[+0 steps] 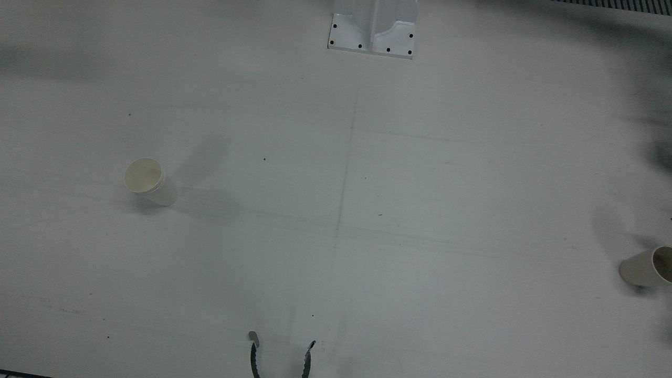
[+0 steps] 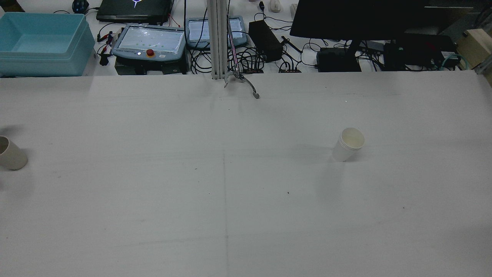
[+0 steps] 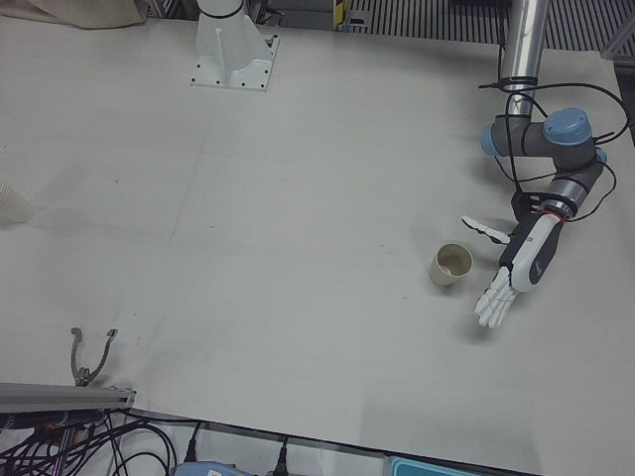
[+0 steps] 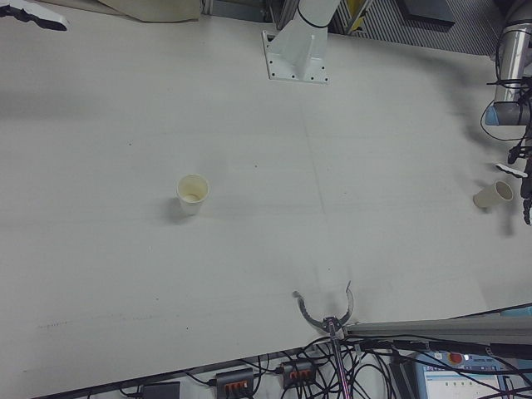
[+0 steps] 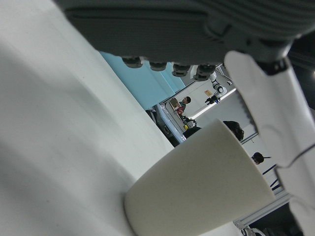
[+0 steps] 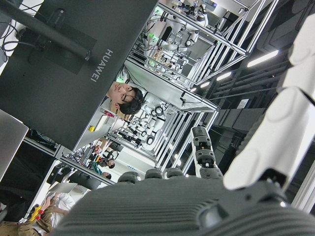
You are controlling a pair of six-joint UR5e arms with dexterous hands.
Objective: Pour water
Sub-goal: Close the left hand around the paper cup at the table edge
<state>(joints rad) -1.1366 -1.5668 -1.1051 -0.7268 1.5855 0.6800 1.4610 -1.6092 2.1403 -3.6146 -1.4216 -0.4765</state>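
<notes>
My left hand (image 3: 518,266) hangs just beside the tan cup (image 3: 451,264), fingers spread and extended, gripping nothing, thumb reaching over toward the rim. No contact that I can see. In the left hand view the cup wall (image 5: 206,187) fills the frame right next to my palm, upright on the table (image 3: 298,198).

My right hand (image 6: 206,206) shows only at the top left edge of the right-front view and in its own camera, pointed up at monitors and racks, well away from the table; fingers (image 6: 295,113) look extended, nothing held.

The second cup, the white cup (image 1: 148,181), stands upright on the other half of the table, well apart from the tan one. It looks like nested cups in the rear view (image 2: 349,144). Whether either holds water I cannot tell.

Handling guess: thin paper, light, crushes easily, tips easily if nudged. The wall is smooth and tapered, so it may slide down in a loose hold. I'd wrap the mid-wall, thumb opposite the fingers, below the rim, gentle squeeze. If it's filled, weight sits low; keep it upright until it's over the white cup.
</notes>
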